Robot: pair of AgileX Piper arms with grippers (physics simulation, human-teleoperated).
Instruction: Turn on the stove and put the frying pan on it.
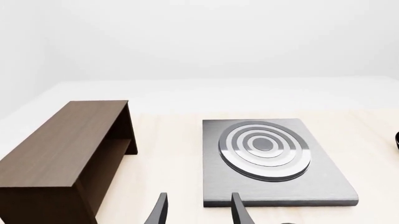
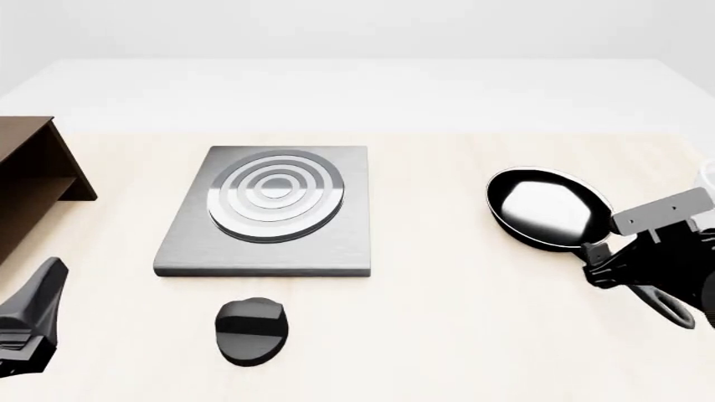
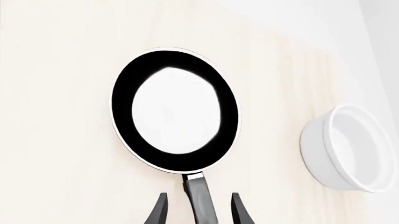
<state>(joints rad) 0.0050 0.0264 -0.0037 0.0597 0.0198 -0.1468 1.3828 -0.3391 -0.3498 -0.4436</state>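
The stove is a flat grey slab with concentric burner rings, lying mid-table; it also shows in the left wrist view. Its black oval knob lies apart, in front of the slab. The frying pan sits on the table to the right, with its handle pointing towards the arm. My right gripper is open, and its fingers straddle the handle with a gap on each side; it shows in the front view too. My left gripper is open and empty, short of the stove's near edge, at the front left.
A brown wooden shelf stands at the left, beside the stove. A white cup stands right of the pan, at the front view's right edge.
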